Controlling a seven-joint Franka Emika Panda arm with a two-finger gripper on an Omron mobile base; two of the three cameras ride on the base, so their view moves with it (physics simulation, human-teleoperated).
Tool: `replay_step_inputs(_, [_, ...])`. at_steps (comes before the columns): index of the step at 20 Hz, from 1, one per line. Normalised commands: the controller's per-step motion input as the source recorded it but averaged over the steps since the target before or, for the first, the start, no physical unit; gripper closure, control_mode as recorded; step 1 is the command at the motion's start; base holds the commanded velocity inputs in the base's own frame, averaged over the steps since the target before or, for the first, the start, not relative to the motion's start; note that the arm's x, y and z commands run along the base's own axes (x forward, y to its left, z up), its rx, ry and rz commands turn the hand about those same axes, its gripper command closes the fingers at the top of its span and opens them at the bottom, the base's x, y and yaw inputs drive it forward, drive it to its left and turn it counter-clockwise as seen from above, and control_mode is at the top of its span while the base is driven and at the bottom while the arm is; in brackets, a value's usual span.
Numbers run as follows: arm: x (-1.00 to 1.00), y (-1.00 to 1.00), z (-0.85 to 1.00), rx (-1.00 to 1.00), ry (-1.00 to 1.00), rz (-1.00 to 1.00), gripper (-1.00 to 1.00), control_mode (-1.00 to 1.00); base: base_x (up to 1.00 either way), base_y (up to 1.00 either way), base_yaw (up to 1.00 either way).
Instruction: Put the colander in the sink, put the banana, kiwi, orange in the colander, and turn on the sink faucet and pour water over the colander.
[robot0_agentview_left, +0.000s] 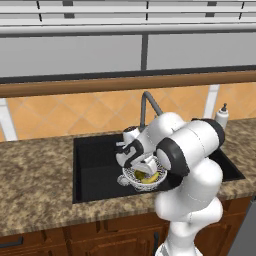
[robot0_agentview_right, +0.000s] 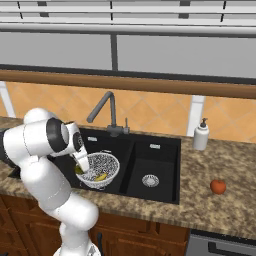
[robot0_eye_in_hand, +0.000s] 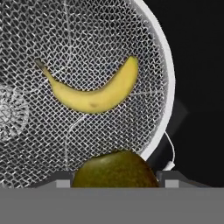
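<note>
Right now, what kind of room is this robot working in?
A kitchen, by the look of it: a black double-basin sink set in a speckled stone counter, a tall faucet behind it, tiled backsplash, and wooden cabinets below.

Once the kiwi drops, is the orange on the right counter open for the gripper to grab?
Probably yes: the orange sits alone on bare counter, but the gripper holds the kiwi over the colander.
</note>
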Motion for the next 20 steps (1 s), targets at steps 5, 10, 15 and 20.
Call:
replay_step_inputs(5, [0.02,-0.11,-0.21,0.00,0.00,0.00,1.00,-1.00,0.00,0.00,0.00])
replay_step_inputs(10, [0.17,-0.01,0.00,0.00,0.00,-0.01,1.00,-1.00,0.00,0.00,0.00])
replay_step_inputs(15, [0.31,0.00,-0.06,0.00,0.00,-0.01,1.00,-1.00,0.00,0.00,0.00])
replay_step_inputs(20, [0.17,-0.10,-0.32,0.00,0.00,0.00,1.00,-1.00,0.00,0.00,0.00])
